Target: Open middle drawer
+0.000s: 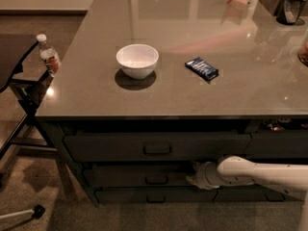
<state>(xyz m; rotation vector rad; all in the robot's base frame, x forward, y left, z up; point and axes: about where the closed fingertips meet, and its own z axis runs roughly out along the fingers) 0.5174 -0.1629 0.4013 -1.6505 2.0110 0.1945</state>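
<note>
The middle drawer [130, 176] is the wide dark grey front second from the top under the counter, with a small loop handle [157, 180] at its centre. It sits about flush with the drawers above and below. My gripper [192, 175] is at the end of the white arm [260, 173] that reaches in from the right. It is level with the middle drawer's front, a short way right of the handle and apart from it.
The taller top drawer [157, 146] and the thin bottom drawer [154, 196] flank the middle one. On the counter [96, 100] stand a white bowl [137, 60] and a dark blue packet [201, 68]. A water bottle [48, 55] rests on a black stand at left.
</note>
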